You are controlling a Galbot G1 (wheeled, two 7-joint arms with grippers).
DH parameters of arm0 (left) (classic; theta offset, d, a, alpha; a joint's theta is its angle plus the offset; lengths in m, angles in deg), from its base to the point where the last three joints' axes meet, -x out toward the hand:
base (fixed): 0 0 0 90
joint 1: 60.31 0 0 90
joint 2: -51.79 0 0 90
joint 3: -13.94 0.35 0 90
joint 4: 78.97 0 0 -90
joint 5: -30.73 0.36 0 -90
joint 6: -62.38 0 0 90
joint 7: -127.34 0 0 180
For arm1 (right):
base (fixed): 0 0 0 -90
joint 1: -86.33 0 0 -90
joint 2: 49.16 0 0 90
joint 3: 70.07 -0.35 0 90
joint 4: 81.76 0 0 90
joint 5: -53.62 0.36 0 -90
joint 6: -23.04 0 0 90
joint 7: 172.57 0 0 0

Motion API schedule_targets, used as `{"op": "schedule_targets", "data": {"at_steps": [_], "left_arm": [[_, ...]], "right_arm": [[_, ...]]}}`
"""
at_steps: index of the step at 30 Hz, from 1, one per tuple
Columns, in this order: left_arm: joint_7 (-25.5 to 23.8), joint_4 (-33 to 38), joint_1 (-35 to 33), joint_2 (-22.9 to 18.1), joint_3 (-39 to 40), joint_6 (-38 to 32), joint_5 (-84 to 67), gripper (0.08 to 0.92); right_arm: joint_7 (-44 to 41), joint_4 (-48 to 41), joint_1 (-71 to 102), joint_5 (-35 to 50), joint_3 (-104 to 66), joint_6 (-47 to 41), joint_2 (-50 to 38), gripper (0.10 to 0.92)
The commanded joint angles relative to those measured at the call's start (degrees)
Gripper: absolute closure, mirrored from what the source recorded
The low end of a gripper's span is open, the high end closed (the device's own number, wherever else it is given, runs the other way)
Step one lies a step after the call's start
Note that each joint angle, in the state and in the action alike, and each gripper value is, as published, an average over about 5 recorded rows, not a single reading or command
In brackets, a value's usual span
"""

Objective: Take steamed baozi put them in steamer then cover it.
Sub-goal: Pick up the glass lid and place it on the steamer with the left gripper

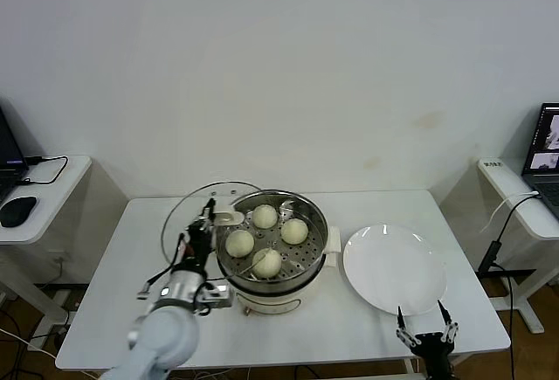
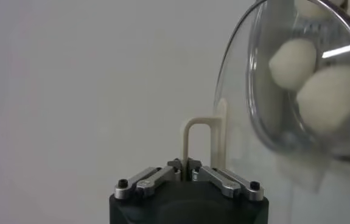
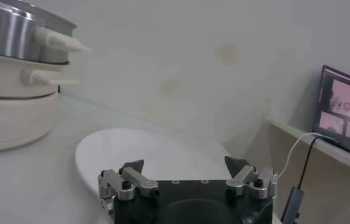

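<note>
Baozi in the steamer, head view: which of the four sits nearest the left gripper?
The baozi on the steamer's left side, just beside the left gripper, which holds the glass lid by its handle. The other three lie farther right.

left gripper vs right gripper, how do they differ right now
The left gripper is shut on the glass lid's cream handle, raised beside the steamer; the right gripper is open and empty, low at the table's near edge by the white plate. Both share the same black body.
</note>
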Motion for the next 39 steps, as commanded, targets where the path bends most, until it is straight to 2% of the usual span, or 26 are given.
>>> {"op": "schedule_targets", "data": {"at_steps": [1, 9, 17, 39], "left_arm": [[-5.3, -4.7, 8.2, -10.0, 9.1, 2.5, 11.4, 0.866], [-8.5, -6.3, 8.6, -13.3, 11.4, 3.8, 13.7, 0.866], [-8.5, -9.0, 8.3, -15.2, 12.4, 3.4, 16.0, 0.866], [-7.5, -10.0, 6.8, -15.2, 9.9, 2.0, 16.4, 0.866]], "right_arm": [[0.4, -1.2, -0.3, -1.6, 0.6, 0.5, 0.4, 0.203], [0.4, -1.5, -0.6, -1.9, 1.0, 0.5, 0.4, 0.203], [0.4, -1.4, -0.6, -1.9, 1.2, 0.6, 0.4, 0.203], [0.4, -1.6, -0.1, -2.3, 1.4, 1.0, 0.3, 0.203]]}}
